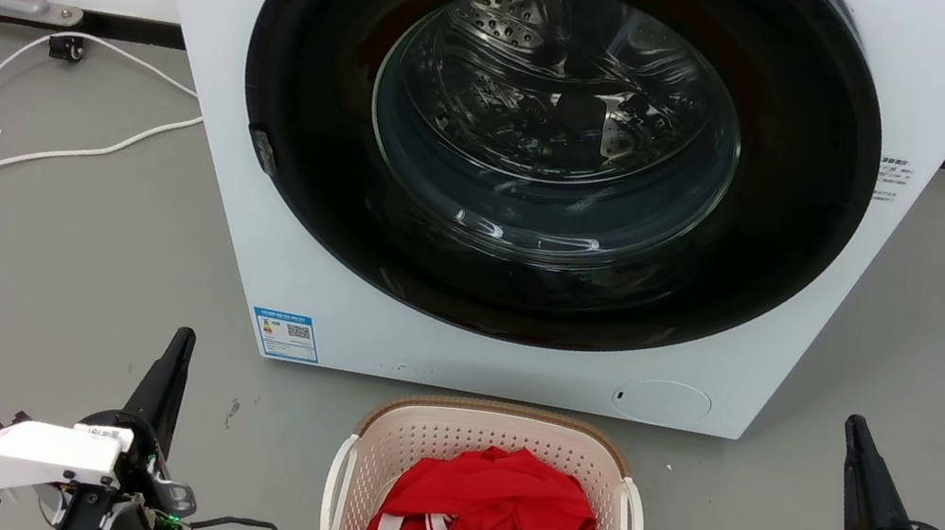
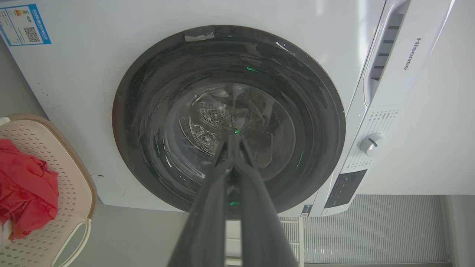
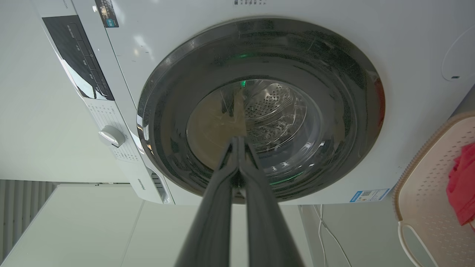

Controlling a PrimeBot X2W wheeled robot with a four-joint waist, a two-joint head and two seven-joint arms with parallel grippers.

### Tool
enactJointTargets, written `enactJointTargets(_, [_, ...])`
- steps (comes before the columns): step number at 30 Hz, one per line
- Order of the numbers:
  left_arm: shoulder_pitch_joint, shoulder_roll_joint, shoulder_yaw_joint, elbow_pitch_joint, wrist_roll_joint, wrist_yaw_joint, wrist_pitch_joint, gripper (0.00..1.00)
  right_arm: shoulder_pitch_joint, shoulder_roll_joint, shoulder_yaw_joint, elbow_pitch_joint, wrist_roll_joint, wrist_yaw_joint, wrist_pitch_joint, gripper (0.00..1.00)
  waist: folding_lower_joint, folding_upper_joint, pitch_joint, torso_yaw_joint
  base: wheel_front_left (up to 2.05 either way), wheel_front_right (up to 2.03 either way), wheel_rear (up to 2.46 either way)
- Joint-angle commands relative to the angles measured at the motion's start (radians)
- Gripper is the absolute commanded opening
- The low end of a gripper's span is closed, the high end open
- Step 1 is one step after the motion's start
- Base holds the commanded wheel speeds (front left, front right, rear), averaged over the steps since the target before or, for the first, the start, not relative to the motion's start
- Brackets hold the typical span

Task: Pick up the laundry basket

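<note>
Where the cables lie: far left on the grey floor (image 1: 47,280), white cables (image 1: 69,152) trail out from the wall, well apart from the laundry basket (image 1: 425,435).
left gripper (image 1: 181,341): low at the left, its two dark fingers pressed together and clasping nothing, pointing toward the washing machine (image 1: 317,277); bare floor lies between it and the laundry basket.
washing machine: white, filling the middle, its round dark door (image 1: 553,125) closed and a blue sticker (image 1: 286,335) at its lower left corner.
laundry basket: on the floor just in front of the washing machine, between the two grippers, brown rim toward the machine.
red garment (image 1: 489,508): heaped inside the laundry basket, between its white side handles (image 1: 336,487).
right gripper (image 1: 856,427): low at the right, fingers likewise closed tight on nothing, pointing up toward the machine, bare floor between it and the laundry basket.
</note>
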Motion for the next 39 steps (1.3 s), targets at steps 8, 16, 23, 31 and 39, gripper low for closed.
enactJointTargets(8, [-0.008, -0.002, 0.005, 0.001, 0.005, -0.002, 0.004, 0.00, -0.012, 0.003, -0.005, 0.001, -0.004, 0.000, 0.004, 0.00, 0.0000, 0.0000, 0.000, 0.000, 0.00, 0.00, 0.00])
enactJointTargets(16, [-0.008, -0.004, 0.007, 0.001, 0.008, -0.002, 0.006, 0.00, -0.012, 0.004, -0.007, 0.002, -0.008, 0.000, 0.007, 0.00, 0.0000, 0.0000, 0.000, 0.000, 0.00, 0.00, 0.00])
enactJointTargets(23, [0.005, -0.009, -0.014, 0.005, 0.003, 0.000, -0.020, 1.00, 0.014, 0.007, 0.014, 0.001, -0.007, 0.000, -0.020, 1.00, 0.0000, 0.0000, 0.000, 0.000, 0.00, 0.00, 0.00])
enactJointTargets(31, [-0.001, -0.009, -0.040, -0.026, 0.056, 0.000, -0.060, 1.00, 0.023, 0.008, 0.034, -0.022, -0.086, 0.000, -0.058, 1.00, 0.0000, 0.0000, 0.000, 0.002, 0.00, 0.00, 0.00])
enactJointTargets(39, [-0.006, -0.011, -0.049, -0.076, 0.235, 0.000, -0.094, 1.00, 0.027, 0.009, 0.041, -0.051, -0.290, 0.000, -0.092, 1.00, 0.0000, 0.0000, 0.002, 0.004, 0.00, 0.00, 0.00])
